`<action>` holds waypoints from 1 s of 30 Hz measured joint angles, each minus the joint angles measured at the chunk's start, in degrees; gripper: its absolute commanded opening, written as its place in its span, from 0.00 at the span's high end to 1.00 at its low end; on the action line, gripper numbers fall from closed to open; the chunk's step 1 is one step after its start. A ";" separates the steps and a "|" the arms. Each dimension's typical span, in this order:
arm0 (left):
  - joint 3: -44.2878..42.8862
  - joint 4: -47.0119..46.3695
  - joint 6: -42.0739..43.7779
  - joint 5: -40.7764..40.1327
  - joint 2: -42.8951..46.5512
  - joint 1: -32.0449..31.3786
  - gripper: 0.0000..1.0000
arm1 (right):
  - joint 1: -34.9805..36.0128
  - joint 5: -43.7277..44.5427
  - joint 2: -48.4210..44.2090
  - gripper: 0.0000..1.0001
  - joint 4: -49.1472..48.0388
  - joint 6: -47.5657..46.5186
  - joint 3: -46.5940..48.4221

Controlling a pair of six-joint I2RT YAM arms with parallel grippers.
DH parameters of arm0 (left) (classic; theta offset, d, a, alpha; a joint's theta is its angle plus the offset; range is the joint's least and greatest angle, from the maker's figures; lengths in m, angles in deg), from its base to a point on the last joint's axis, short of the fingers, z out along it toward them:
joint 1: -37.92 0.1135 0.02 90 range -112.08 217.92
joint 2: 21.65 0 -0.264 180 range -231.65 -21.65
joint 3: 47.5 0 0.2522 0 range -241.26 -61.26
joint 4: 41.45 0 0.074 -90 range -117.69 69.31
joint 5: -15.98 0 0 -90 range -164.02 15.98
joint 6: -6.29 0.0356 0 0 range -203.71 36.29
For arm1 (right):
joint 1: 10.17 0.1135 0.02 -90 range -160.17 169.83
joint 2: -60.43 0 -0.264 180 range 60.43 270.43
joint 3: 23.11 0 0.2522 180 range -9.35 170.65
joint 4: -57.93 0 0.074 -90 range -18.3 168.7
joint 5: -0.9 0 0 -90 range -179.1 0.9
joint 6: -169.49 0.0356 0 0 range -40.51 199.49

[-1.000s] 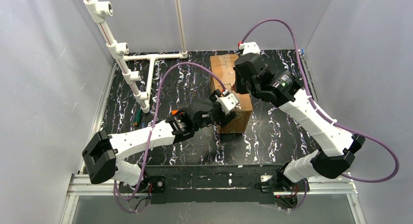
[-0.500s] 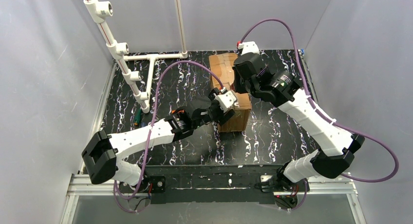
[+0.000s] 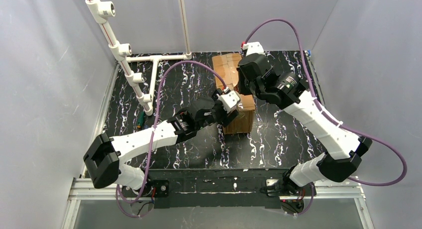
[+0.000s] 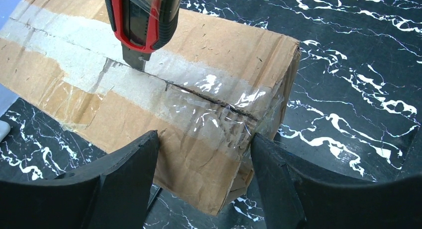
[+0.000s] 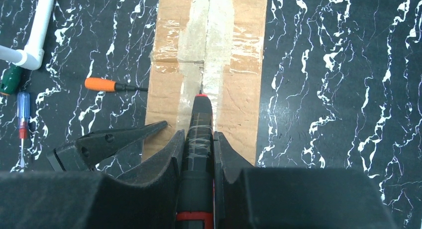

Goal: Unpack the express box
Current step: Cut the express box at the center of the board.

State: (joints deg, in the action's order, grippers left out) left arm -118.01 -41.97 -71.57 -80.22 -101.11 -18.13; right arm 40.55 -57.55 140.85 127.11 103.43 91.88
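Note:
The express box (image 3: 226,67) is a brown taped carton lying lengthwise mid-table. My left gripper (image 3: 230,105) straddles its near end; in the left wrist view both fingers (image 4: 144,149) press the carton's (image 4: 199,154) sides, so my left gripper (image 4: 204,139) is shut on it. My right gripper (image 3: 246,82) hovers over the box top, shut on a red-and-black utility knife (image 5: 200,109). The knife's blade (image 4: 137,64) touches the taped centre seam (image 4: 199,92), which is split toward the near end. The right wrist view shows the box (image 5: 244,55) ahead of my right gripper (image 5: 199,134).
A white pipe frame (image 3: 134,74) stands at the back left. An orange-handled tool (image 5: 102,84), a blue screwdriver (image 5: 22,107) and a green-handled tool (image 3: 141,119) lie left of the box. Grey walls close in the dark marbled table (image 3: 278,134).
The box has shifted slightly left and away, and my left gripper has gone with it. My right gripper with the knife has edged the same way.

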 measured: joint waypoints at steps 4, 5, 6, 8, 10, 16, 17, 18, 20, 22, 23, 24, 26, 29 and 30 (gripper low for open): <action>-0.98 0.39 0.00 0.44 -0.55 0.13 0.35 | 0.04 0.68 0.00 0.99 0.07 -0.15 0.26; -1.53 0.63 0.00 0.48 -0.98 0.13 0.35 | 0.04 0.92 0.02 0.99 0.07 -0.22 0.22; -2.08 0.72 -0.02 0.50 -1.51 0.13 0.36 | 0.04 1.29 0.20 0.99 0.20 -0.17 0.22; -3.02 0.98 0.00 0.72 -2.49 0.17 0.36 | -0.09 1.97 0.37 0.99 0.66 -0.28 0.55; -3.80 1.01 0.04 1.01 -3.08 0.22 0.36 | -0.22 2.89 0.39 0.99 0.98 -0.28 0.94; -5.29 0.83 0.22 1.60 -4.70 0.22 0.37 | -0.72 4.55 0.17 0.99 1.90 0.20 1.11; -5.44 0.76 0.26 1.66 -4.79 0.24 0.37 | -0.72 4.90 0.07 0.99 1.90 0.24 1.20; -5.60 0.79 0.28 1.73 -4.85 0.22 0.37 | -0.72 5.03 -0.07 0.99 1.88 0.28 1.18; -5.92 0.76 0.24 1.79 -5.22 0.22 0.37 | -0.72 5.18 -0.52 0.99 1.70 0.48 0.72; -5.99 0.55 0.20 2.23 -5.53 0.22 0.36 | -0.74 5.44 -0.92 0.99 1.68 0.74 0.26; -5.99 0.57 0.15 2.38 -5.55 0.22 0.34 | -0.74 5.66 -1.01 0.99 1.66 0.94 0.13; -5.99 0.55 0.02 2.47 -5.55 0.22 0.33 | -0.76 5.77 -1.11 0.99 1.57 1.01 0.11; -5.99 0.55 -0.66 2.67 -5.55 0.24 0.31 | -1.27 5.16 -1.66 0.99 0.48 1.16 -0.87; -5.97 0.61 -2.69 2.82 -5.44 0.52 0.21 | -3.26 2.16 -2.91 0.99 -2.08 1.20 -4.52; -5.77 0.52 -3.45 3.02 -5.22 0.76 0.19 | -3.89 0.98 -2.97 0.99 -2.71 1.18 -5.55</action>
State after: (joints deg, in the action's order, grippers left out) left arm -123.78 -41.44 -75.02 -77.20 -106.33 -17.36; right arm 36.66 -56.57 137.88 124.40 104.61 86.33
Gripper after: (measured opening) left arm 0.744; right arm 0.290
